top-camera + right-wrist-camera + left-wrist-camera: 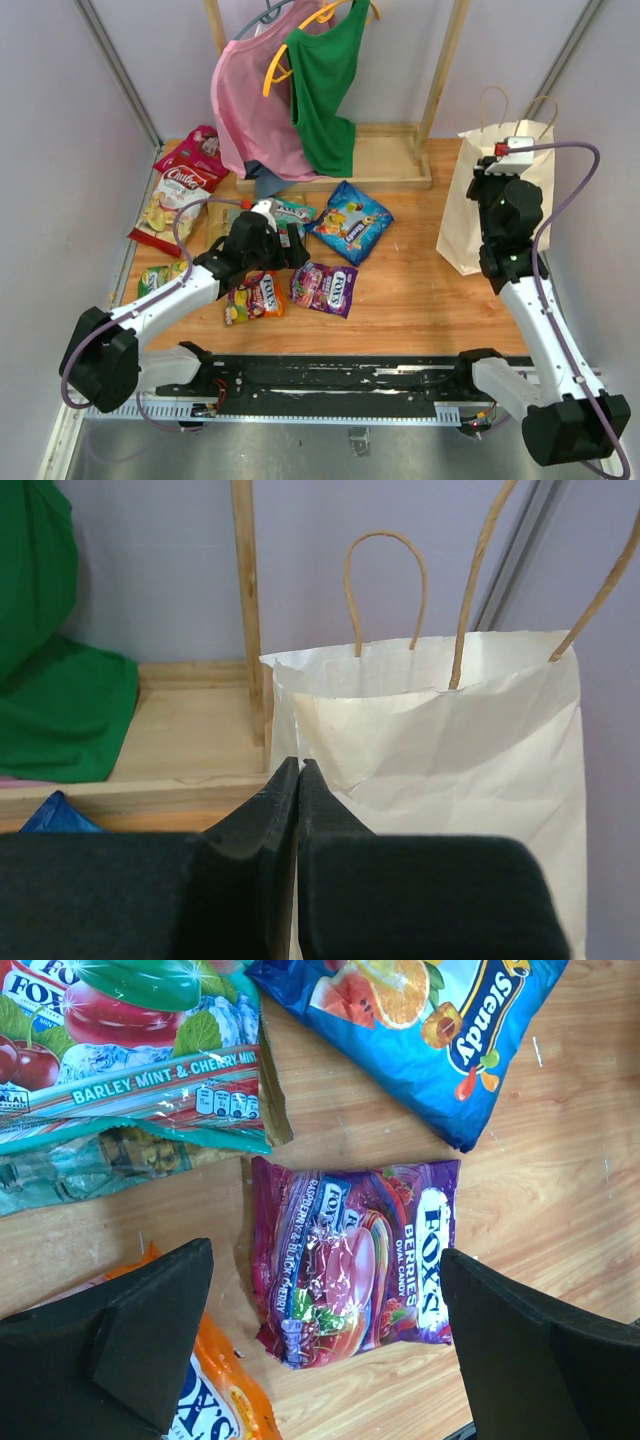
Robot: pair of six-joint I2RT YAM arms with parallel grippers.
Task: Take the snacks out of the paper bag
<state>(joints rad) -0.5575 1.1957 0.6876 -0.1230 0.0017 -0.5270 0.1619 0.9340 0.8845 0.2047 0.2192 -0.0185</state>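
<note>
Several snacks lie on the wooden table: a purple packet [323,288] [350,1260], an orange one [255,298] [215,1400], a teal one [290,212] [130,1060], a blue one [350,222] [420,1030], a red one [178,205], a pink one [195,148] and a yellow-green one [160,278]. My left gripper [298,252] [325,1265] hangs open just above the purple packet and holds nothing. The paper bag [465,215] [450,750] stands upright at the right. My right gripper [482,178] [300,767] is shut at its near left edge, apparently pinching the paper. The bag's inside is hidden.
A wooden rack with a pink garment [255,110] and a green garment [325,80] on hangers stands at the back, its base board [385,160] beside the bag. Grey walls close in on both sides. The black arm rail [330,375] runs along the near edge.
</note>
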